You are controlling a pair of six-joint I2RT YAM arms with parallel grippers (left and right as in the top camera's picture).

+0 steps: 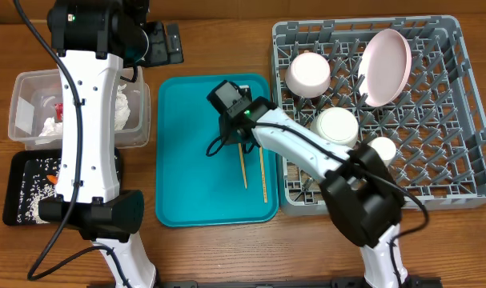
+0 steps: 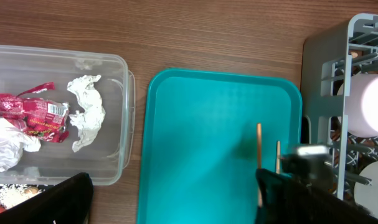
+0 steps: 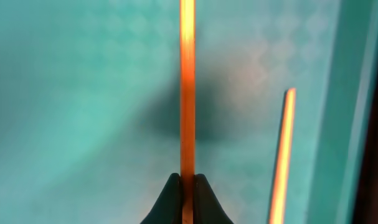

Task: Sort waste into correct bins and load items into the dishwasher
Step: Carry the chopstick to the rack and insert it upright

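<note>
My right gripper (image 3: 187, 186) is shut on one wooden chopstick (image 3: 187, 93), low over the teal tray (image 1: 178, 160). The other chopstick (image 3: 282, 155) lies free on the tray just to its right. From overhead, the right gripper (image 1: 240, 142) sits at the top end of the held chopstick (image 1: 243, 170). The grey dishwasher rack (image 1: 467, 144) holds a plate (image 1: 387, 68), two bowls (image 1: 308, 74) (image 1: 337, 126) and a small cup (image 1: 382, 148). My left gripper (image 2: 173, 186) hangs wide open and empty above the tray's left edge. The clear tub (image 2: 123, 124) holds a red wrapper (image 2: 27, 115) and tissues (image 2: 86, 112).
A black tray (image 1: 18, 184) with white scraps and an orange bit lies at the front left, below the clear tub (image 1: 34, 88). The left arm (image 1: 90, 128) stretches over both bins. The rack's wall stands close to the right of the teal tray.
</note>
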